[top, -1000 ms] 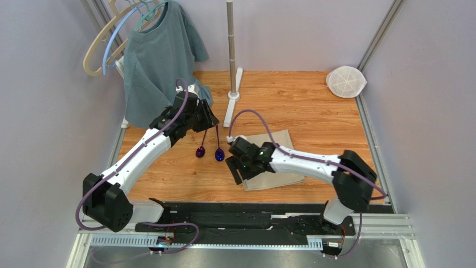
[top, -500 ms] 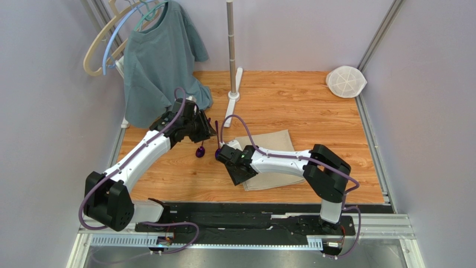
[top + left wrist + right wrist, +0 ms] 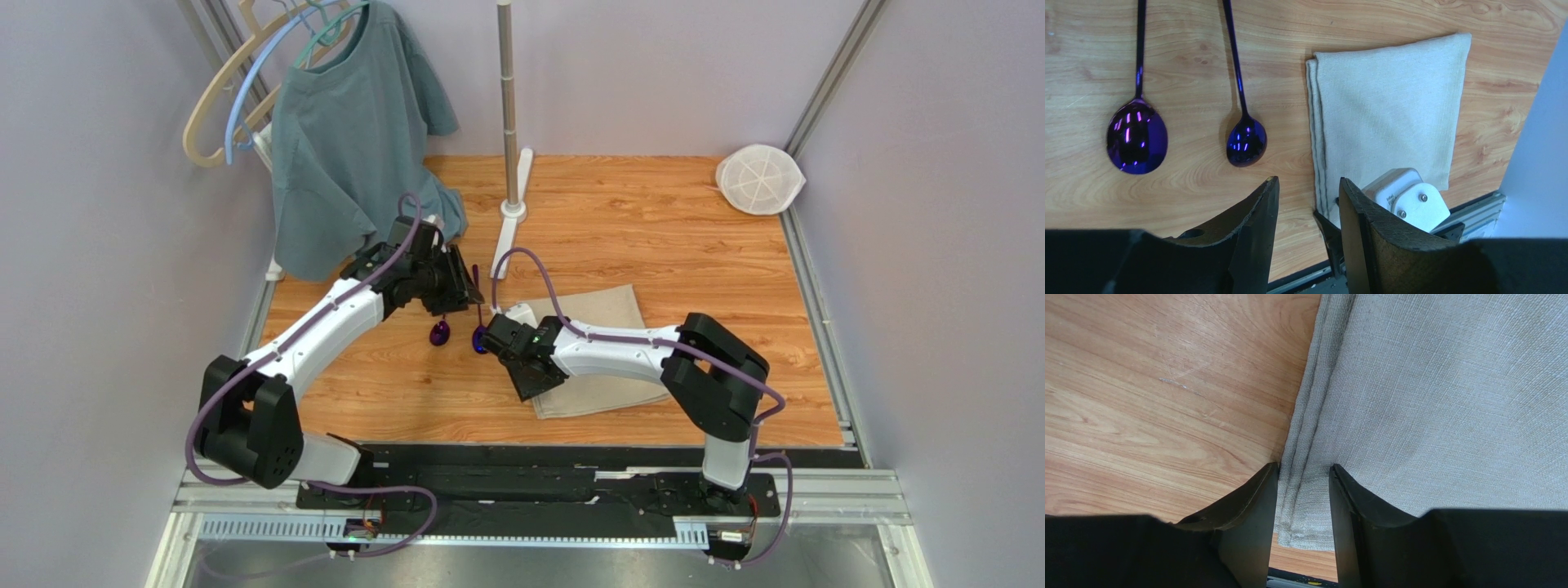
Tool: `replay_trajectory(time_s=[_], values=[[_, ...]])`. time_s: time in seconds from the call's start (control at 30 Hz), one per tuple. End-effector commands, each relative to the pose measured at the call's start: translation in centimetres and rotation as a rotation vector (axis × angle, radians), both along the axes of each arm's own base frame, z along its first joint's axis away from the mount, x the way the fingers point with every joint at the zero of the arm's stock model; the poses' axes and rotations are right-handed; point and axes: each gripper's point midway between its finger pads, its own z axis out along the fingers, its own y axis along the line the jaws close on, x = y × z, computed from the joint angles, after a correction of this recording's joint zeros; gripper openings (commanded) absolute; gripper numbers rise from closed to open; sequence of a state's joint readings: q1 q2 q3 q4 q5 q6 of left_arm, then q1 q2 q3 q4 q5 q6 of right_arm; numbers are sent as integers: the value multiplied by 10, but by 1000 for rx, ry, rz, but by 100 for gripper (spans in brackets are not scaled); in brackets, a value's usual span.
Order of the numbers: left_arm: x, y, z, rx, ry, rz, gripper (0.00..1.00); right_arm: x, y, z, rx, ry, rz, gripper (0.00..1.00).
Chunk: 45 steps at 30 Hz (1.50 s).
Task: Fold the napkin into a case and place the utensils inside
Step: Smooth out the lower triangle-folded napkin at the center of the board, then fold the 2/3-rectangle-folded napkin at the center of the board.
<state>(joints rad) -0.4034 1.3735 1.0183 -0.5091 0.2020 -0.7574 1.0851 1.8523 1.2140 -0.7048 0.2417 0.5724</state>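
Observation:
The beige napkin [image 3: 604,316] lies folded into an oblong on the wood table and also shows in the left wrist view [image 3: 1389,104]. Two purple-bowled spoons [image 3: 439,333] [image 3: 480,341] lie side by side just left of it, handles pointing away; both bowls show in the left wrist view [image 3: 1137,138] [image 3: 1246,142]. My left gripper [image 3: 464,294] is open and empty [image 3: 1308,190], hovering over the spoon handles. My right gripper [image 3: 530,374] is open and low, its jaws straddling the layered left edge of the napkin [image 3: 1438,386] near its near corner [image 3: 1303,474].
A grey-green T-shirt [image 3: 350,123] hangs on hangers at the back left. A metal pole on a white base [image 3: 509,123] stands at the back middle. A white mesh disc [image 3: 759,179] lies at the back right corner. Walls close in both sides.
My right gripper has come down onto the napkin's near-left edge, its elbow moving in. My left gripper has shifted down and a little nearer, over the spoon handles.

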Motion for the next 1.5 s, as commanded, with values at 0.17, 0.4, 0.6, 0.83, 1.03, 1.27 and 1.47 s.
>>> replay_trajectory(time_s=[0.17, 0.4, 0.6, 0.83, 1.03, 1.27, 1.47], values=[[13, -20, -26, -92, -11, -32, 61, -4, -9, -29, -97, -35, -55, 26], [25, -37, -37, -133, 19, -72, 61, 11, -2, 4, 92, -70, -107, 0], [25, -50, -42, -153, 38, -109, 61, 13, 4, 19, 234, -21, -103, 0], [15, -67, -47, -177, 36, -162, 61, 16, 4, 43, 406, 24, -140, 0], [10, -86, -58, -240, 80, -196, 61, 16, 0, 54, 493, 57, -137, 0], [7, -104, -71, -270, 162, -190, 63, 18, -1, 58, 528, 53, -136, 0], [12, -106, -85, -237, 181, -185, 64, 16, -4, 61, 569, 71, -142, 0]])
